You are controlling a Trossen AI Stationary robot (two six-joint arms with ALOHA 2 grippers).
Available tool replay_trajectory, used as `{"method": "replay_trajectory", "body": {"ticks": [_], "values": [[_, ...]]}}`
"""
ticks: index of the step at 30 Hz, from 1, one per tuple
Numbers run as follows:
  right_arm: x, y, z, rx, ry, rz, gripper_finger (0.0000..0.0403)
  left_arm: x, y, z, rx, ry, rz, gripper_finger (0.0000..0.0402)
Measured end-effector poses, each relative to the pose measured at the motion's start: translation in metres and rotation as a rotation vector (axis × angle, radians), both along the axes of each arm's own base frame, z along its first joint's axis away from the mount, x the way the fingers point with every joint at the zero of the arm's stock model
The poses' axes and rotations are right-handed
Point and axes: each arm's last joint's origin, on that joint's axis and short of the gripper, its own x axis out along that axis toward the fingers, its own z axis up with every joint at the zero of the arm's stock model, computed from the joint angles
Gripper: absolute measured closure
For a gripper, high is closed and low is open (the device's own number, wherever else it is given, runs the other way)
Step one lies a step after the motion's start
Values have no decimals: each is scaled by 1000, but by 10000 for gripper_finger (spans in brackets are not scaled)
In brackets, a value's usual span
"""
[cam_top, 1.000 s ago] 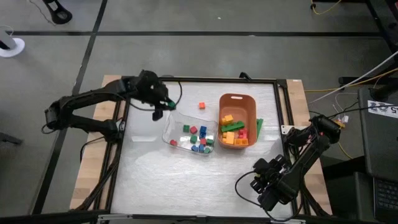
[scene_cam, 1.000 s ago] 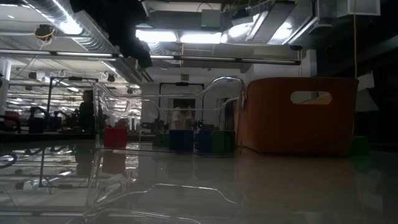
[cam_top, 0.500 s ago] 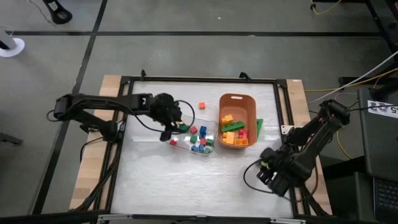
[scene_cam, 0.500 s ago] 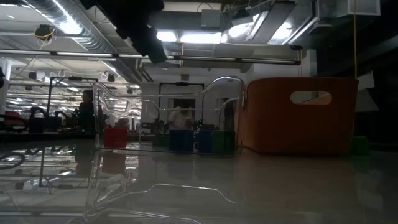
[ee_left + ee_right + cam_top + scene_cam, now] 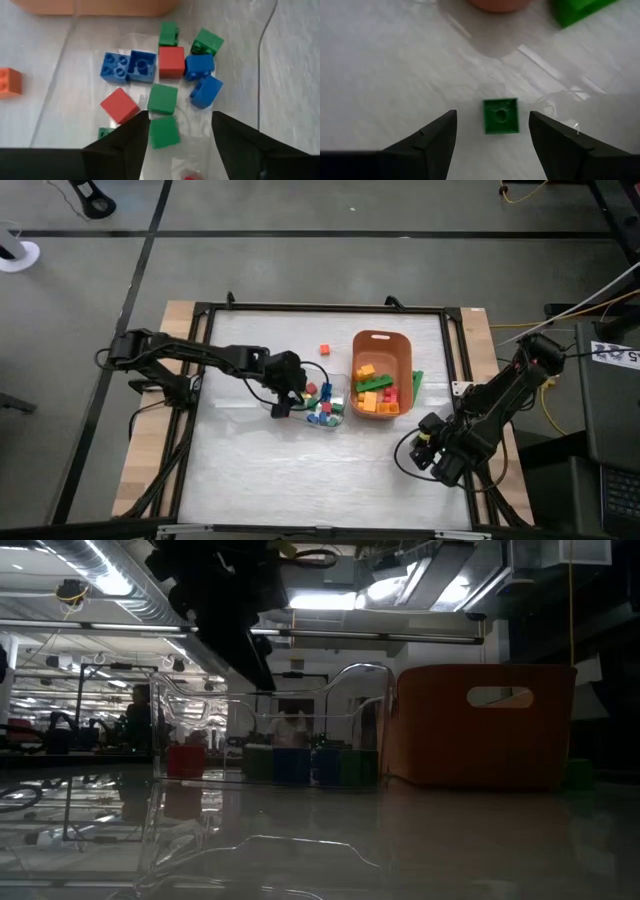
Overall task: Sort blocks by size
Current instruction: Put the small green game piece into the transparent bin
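The left gripper (image 5: 177, 131) hangs with its jaws apart over the clear plastic tray (image 5: 276, 398), where small red, green and blue blocks (image 5: 169, 75) lie, a green cube (image 5: 164, 132) showing between the jaws. Right of the tray, the orange bin (image 5: 381, 340) holds larger yellow, green and red bricks (image 5: 375, 393). Farthest right, the right gripper (image 5: 491, 131) hovers with jaws apart over a lone green block (image 5: 500, 116) on the counter (image 5: 300, 470).

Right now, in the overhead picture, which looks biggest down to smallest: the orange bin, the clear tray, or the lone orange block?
1. orange bin
2. clear tray, slightly smaller, partly hidden by the arm
3. lone orange block, far smallest
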Motion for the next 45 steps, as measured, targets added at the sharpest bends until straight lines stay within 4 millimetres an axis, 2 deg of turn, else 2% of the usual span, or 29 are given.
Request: {"method": "replay_trajectory", "body": {"ticks": [5, 14, 29, 32, 37, 40, 45], "values": [[-5, -6, -15, -18, 14, -27, 155, 3, 0, -5, -1, 13, 0, 185], [-4, -6, -29, 14, -50, -24, 155, 3, 1, -5, -1, 11, 2, 191], [-6, -9, -58, 9, -35, -22, 157, 2, 1, -5, -1, 13, 1, 192], [-5, -7, -62, 16, -30, -21, 177, 2, 1, -5, -1, 13, 1, 192], [-4, -6, -64, 11, -33, -19, 253, 2, 1, -3, 0, 5, 1, 192], [1, -2, -63, 23, -113, -24, 270, 0, 1, 3, 1, -13, 4, 192], [17, 9, -55, 37, -428, -47, 270, -1, 8, 22, 10, -73, 19, 192]]}}
